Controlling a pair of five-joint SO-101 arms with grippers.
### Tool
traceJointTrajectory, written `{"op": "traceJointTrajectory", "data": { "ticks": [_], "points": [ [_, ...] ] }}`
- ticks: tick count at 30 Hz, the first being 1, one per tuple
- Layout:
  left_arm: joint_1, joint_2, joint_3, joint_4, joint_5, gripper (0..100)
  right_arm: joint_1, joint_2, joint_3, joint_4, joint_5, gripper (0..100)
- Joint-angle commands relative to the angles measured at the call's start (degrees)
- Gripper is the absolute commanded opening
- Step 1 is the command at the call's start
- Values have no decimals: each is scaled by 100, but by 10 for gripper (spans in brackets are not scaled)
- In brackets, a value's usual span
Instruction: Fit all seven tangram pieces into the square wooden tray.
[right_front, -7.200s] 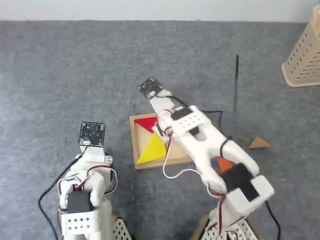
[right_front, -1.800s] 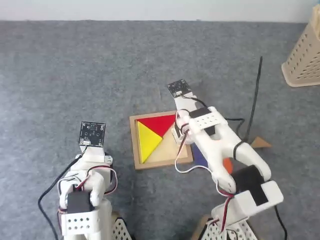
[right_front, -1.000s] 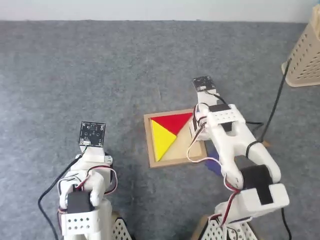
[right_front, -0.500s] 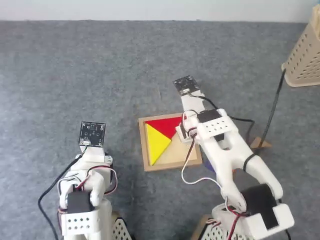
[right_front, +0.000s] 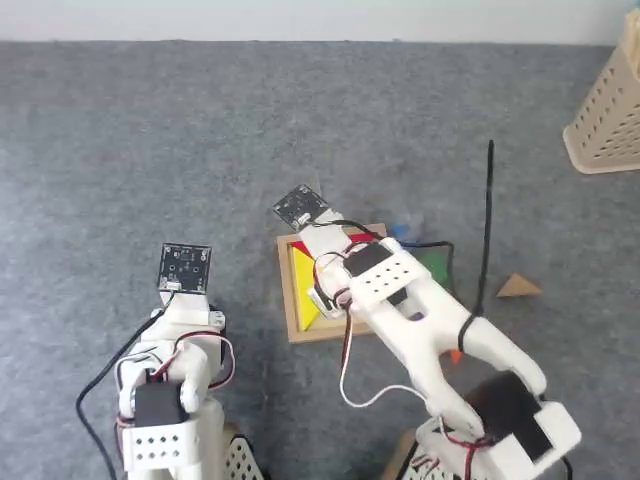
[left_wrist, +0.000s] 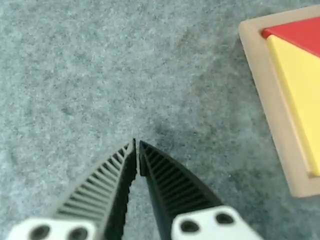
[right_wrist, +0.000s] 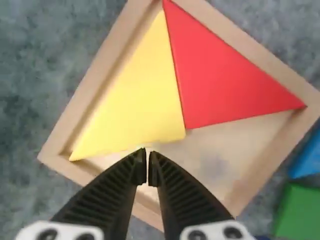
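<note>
The square wooden tray (right_front: 286, 300) lies mid-table with a yellow triangle (right_front: 303, 285) and a red triangle (right_wrist: 220, 80) fitted in it. The remainder of its floor (right_wrist: 225, 160) is bare wood. My right gripper (right_wrist: 146, 152) hangs shut and holds nothing, just above the tray's bare floor by the yellow triangle (right_wrist: 135, 95). The right arm (right_front: 400, 300) covers much of the tray from above. A green piece (right_front: 435, 265) and a blue piece (right_front: 405, 228) lie just right of the tray. My left gripper (left_wrist: 136, 145) is shut over bare carpet, left of the tray's corner (left_wrist: 255, 55).
A tan triangle (right_front: 518, 287) lies on the carpet farther right, and an orange piece (right_front: 455, 355) peeks out beside the right arm. The right arm's thin black cable rises right of the tray. A beige perforated container (right_front: 610, 110) is at the far right edge.
The right arm swung left across the tray, uncovering the green and blue pieces on the tray's right. Before that the tray slid right, then partly back. The left arm kept still.
</note>
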Motion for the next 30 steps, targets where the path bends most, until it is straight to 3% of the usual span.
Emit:
{"op": "traceJointTrajectory", "data": {
  "ticks": [1, 11, 14, 23, 30],
  "points": [
    [0, -105, -40, 35, -26, 12, -40, 268, -62, -382, 141, 6],
    [0, -105, -40, 35, -26, 12, -4, 743, -492, -585, 141, 6],
    [0, -105, -40, 35, -26, 12, 198, 338, -501, -110, 149, 6],
    [0, -105, -40, 35, -26, 12, 2132, -2202, -510, 1622, 149, 6],
    [0, -105, -40, 35, -26, 12, 3125, -1982, 141, 2360, 782, 7]
  ]
}}
